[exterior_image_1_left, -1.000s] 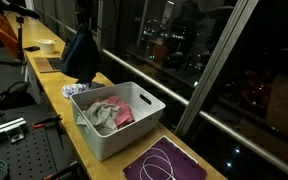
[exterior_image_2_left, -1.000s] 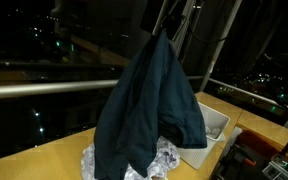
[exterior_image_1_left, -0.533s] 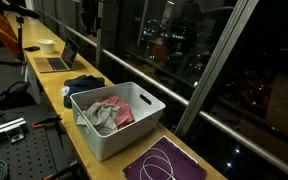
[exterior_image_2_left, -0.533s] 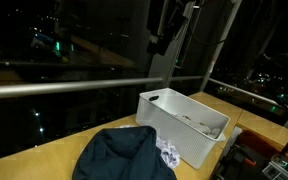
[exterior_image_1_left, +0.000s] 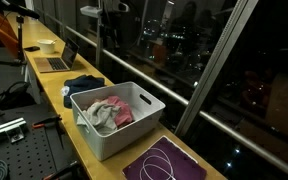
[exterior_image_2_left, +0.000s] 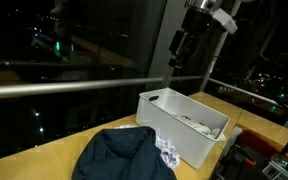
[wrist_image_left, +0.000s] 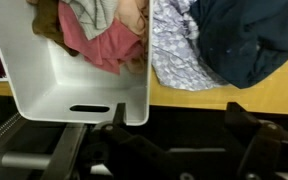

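In an exterior view, your tool hangs high, and the crumpled dark blue cloth garment lies well below it on the wooden tabletop.

In an exterior view, the garment looks soft, light and limp. Pinch a raised fold near its middle and expect it to sag.

In the wrist view, the tool has its fingers apart and empty. The garment runs off the frame beside the white plastic bin. Its folds are too dark to read.

The white bin is running off the wrist view's top. The dark garment is hiding part of the patterned cloth.
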Robot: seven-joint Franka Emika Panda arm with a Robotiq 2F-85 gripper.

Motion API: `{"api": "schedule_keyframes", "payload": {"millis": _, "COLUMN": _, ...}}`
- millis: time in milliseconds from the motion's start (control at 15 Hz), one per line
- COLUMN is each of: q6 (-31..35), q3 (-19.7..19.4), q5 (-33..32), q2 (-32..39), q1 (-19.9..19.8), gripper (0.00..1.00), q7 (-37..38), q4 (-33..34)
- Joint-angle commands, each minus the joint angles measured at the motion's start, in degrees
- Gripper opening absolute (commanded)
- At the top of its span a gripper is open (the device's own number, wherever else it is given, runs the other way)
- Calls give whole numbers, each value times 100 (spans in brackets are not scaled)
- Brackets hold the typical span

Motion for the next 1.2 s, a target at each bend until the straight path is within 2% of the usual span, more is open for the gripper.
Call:
{"api": "schedule_keyframes", "payload": {"millis": 0, "q6": 890, "q3": -221, "q5": -28, "q2": -12, "q1": -211, "gripper": 100, "q7": -239, "q4": -884}}
{"api": "schedule_keyframes", "payload": {"millis": 200, "q6": 1511, "q3": -356, "q5": -230, "q2": 338, "q1": -261, "gripper": 100, "q7": -202, "q4": -1334}}
{"api": "schedule_keyframes", "payload": {"millis": 533, "q6": 2183, "q3": -664, "q5": -475, "q2": 829, "q1": -317, "gripper": 100, "q7": -220, "q4": -1867}}
{"api": "schedule_keyframes", "payload": {"millis": 867, "q6": 2596, "q3": -970, "q5": -505, "q2": 1142, "q1": -332, "gripper": 100, "q7": -235, "q4": -2240}}
{"api": "schedule_keyframes", "payload": {"millis": 1133, "q6": 2677, "q3": -974, "q5": -423, "q2": 1444, "q1": -245, "gripper": 100, "q7": -222, "q4": -2165}}
